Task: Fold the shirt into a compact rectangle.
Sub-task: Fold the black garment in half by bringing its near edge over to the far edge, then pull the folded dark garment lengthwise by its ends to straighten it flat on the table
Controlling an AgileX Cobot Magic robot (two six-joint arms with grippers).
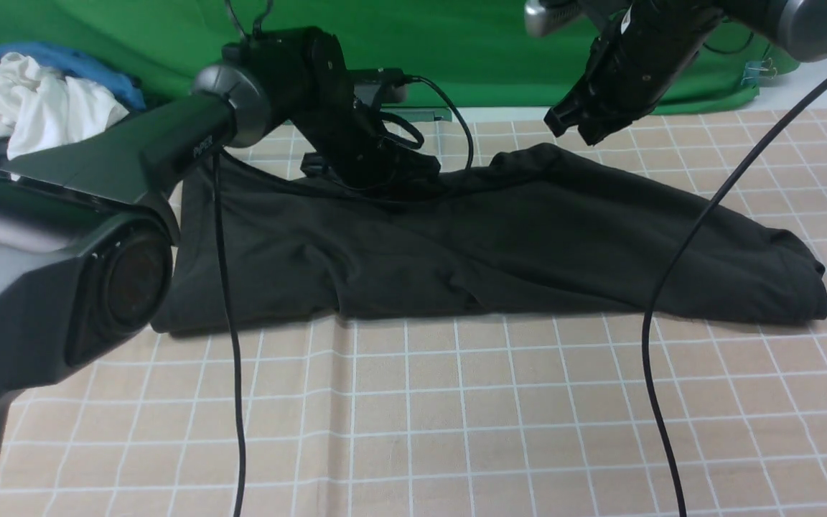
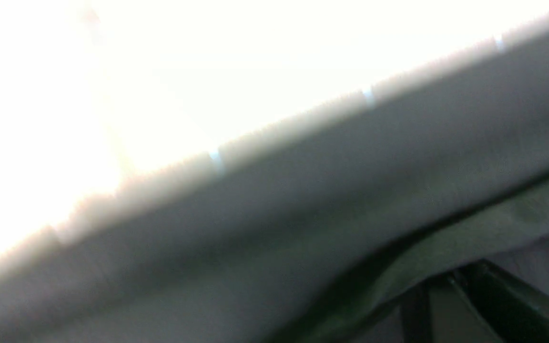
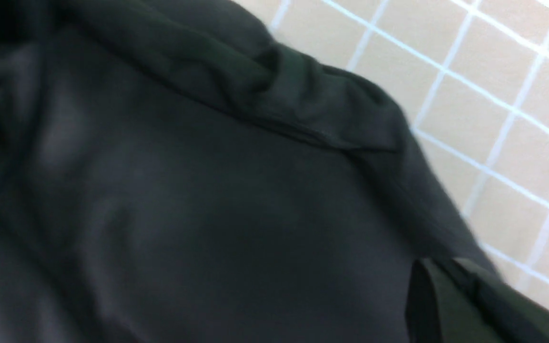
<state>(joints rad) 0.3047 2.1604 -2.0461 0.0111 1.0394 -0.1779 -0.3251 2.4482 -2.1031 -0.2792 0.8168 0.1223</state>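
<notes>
Lying crumpled across the checked desk (image 1: 456, 402), the black shirt (image 1: 500, 244) spreads sideways. At its far edge, left of centre, the left claw (image 1: 392, 179) is clamped on bunched fabric. Further right, the right claw (image 1: 575, 129) hangs just above the shirt, closed and empty.

I see a robot lab or recording studio. A beige checked tablecloth (image 1: 456, 402) covers the work surface. Behind the tablecloth hangs a green backdrop (image 1: 492, 43), fixed with a binder clip (image 1: 762, 70). At the tablecloth's far left corner lies a pile of clothes (image 1: 33, 108).
</notes>
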